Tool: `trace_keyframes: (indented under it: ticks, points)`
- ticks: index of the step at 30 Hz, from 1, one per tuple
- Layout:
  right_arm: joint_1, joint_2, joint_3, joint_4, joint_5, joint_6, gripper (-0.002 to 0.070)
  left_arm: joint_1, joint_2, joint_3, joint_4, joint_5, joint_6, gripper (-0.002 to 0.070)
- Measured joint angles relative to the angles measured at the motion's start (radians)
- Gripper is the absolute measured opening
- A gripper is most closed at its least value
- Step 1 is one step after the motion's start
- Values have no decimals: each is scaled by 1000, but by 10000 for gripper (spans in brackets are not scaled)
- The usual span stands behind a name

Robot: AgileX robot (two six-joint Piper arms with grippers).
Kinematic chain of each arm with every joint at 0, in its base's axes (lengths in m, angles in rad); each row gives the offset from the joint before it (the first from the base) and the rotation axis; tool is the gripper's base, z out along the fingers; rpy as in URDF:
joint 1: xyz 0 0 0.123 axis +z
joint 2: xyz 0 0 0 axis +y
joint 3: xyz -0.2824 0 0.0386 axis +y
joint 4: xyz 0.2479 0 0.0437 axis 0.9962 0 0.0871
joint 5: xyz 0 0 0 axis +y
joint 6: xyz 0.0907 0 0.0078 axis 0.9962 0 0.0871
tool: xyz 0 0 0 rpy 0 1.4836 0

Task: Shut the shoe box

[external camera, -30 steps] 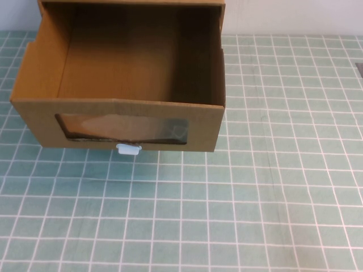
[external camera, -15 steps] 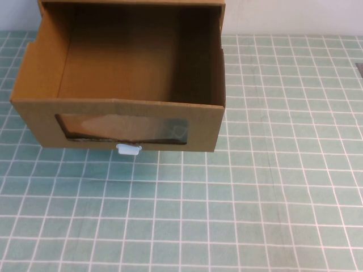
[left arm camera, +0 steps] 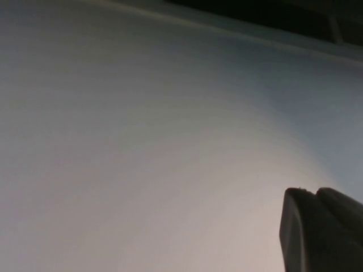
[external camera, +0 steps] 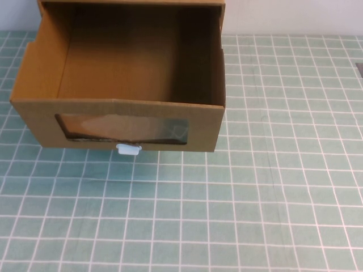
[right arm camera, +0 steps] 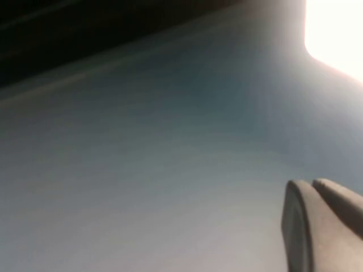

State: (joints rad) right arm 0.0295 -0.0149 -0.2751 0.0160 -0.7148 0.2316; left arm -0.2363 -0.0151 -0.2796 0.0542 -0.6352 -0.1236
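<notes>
The shoe box (external camera: 34, 113) stands at the back left of the high view. It is brown cardboard, and its drawer is pulled out toward me, open-topped and empty inside. Its front has a wide clear window (external camera: 122, 127) with a small white pull tab (external camera: 128, 149) below it. The outer sleeve (external camera: 130, 2) shows only at the top edge. Neither arm shows in the high view. My left gripper (left arm camera: 312, 192) shows only dark fingertips pressed together against a blank pale surface. My right gripper (right arm camera: 311, 182) shows the same, fingertips together, holding nothing.
A green mat with a white grid (external camera: 255, 198) covers the table in front and to the right of the box. A white wall (external camera: 295, 17) runs along the back. A small dark object (external camera: 359, 68) sits at the right edge.
</notes>
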Motion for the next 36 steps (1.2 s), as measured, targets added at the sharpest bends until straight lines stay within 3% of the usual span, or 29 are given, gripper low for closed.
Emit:
trace_keyframes:
  ticks: [8,16,22,31,36]
  points:
    - [0,61,-446,-1,379,34,-14,0,152,-288,0,149,63,-5]
    - [0,383,-792,1,943,34,-14,0,425,-653,0,607,63,-5]
    - [0,549,-815,-21,1141,-38,-14,0,641,-818,0,928,65,-5]
    - [9,687,-781,143,1261,-78,-14,0,841,-822,-40,931,59,-5]
    - [72,808,-777,251,1299,-309,-14,0,977,-856,-76,1031,71,-5]
